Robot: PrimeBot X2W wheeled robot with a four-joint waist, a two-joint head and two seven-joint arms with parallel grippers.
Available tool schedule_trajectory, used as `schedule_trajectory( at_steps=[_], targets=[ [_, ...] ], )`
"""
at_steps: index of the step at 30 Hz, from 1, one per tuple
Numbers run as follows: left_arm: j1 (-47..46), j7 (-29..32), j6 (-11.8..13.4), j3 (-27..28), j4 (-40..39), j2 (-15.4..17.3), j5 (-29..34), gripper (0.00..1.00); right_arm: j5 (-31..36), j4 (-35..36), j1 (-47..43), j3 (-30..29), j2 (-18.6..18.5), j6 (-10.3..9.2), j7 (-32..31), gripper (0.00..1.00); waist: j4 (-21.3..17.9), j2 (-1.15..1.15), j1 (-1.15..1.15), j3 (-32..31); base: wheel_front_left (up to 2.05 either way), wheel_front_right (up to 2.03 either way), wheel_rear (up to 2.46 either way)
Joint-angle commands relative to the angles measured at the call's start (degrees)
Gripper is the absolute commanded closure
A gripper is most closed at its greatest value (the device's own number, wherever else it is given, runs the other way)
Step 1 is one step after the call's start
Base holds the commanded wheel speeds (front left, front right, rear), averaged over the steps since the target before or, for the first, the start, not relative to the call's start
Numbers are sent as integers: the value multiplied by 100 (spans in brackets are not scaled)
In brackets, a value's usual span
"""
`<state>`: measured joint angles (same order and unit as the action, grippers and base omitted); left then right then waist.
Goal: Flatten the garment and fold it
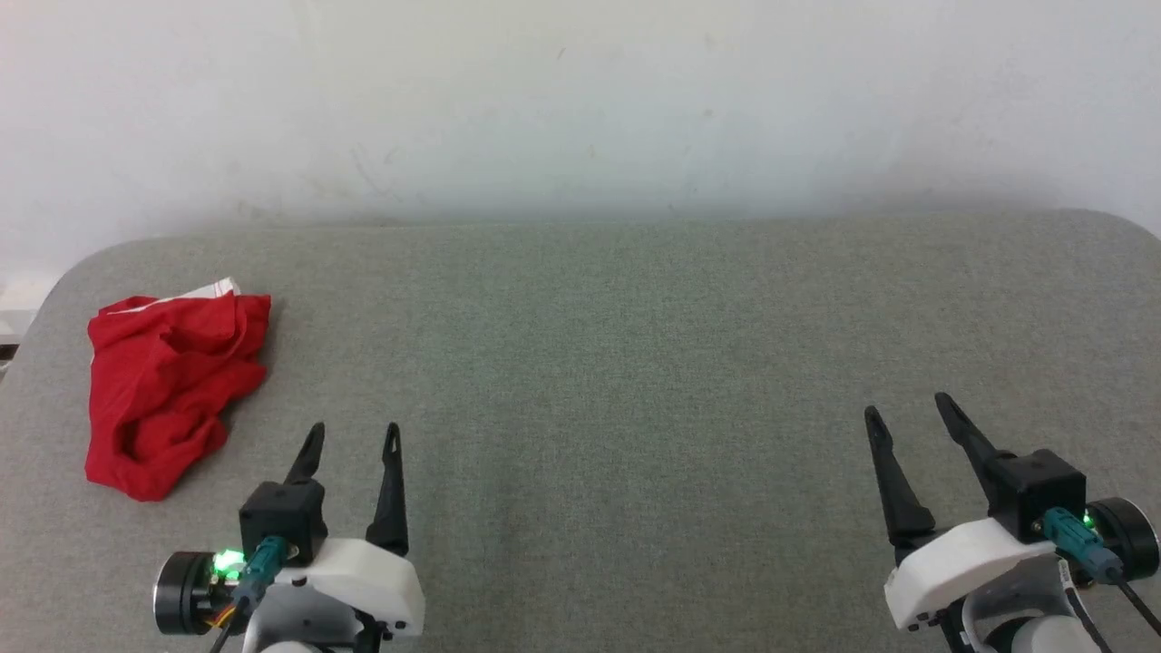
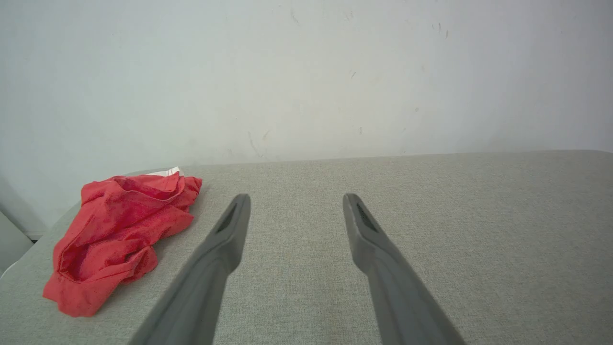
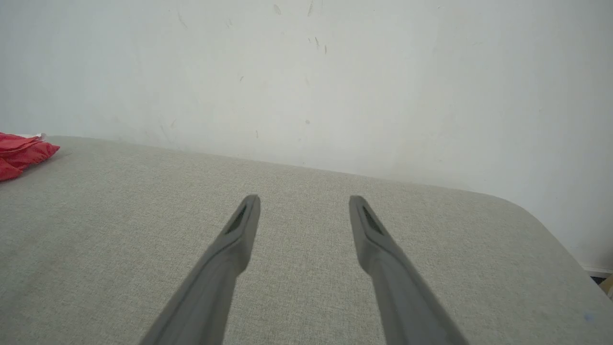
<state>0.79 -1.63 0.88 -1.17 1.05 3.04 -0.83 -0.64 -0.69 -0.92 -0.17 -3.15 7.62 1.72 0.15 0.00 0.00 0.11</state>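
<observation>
The garment [image 1: 168,385] is a crumpled red heap with a bit of white trim at its far edge, lying near the far left corner of the grey fabric surface [image 1: 617,381]. My left gripper [image 1: 354,437] stands open just to the right of it, apart from it, with nothing between its fingers. In the left wrist view the garment [image 2: 117,235] lies left of the open left gripper [image 2: 296,201]. Far to the right, my right gripper [image 1: 907,410] is open and empty. The right wrist view has the right gripper [image 3: 304,202] over bare fabric and a red edge of the garment [image 3: 21,153] at far left.
A white wall [image 1: 580,100] rises behind the padded surface. The surface has rounded corners, one at the far right [image 3: 536,215] and one at the far left [image 1: 82,263] close behind the garment. A wide stretch of grey fabric lies between the two grippers.
</observation>
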Motion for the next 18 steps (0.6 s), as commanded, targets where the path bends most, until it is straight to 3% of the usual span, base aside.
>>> schedule_trajectory(
  at_steps=[1, 18],
  targets=[
    [8, -63, 47, -25, 34, -2, -45, 0, -63, 1, -14, 9, 4, -2, 57, 0, 8, 0, 0, 0, 0, 0, 0],
    [25, -268, 123, -74, 97, -5, -100, 0, -47, 48, -61, 116, 8, -4, 260, 0, 302, 0, 0, -21, 0, 0, 0]
  ],
)
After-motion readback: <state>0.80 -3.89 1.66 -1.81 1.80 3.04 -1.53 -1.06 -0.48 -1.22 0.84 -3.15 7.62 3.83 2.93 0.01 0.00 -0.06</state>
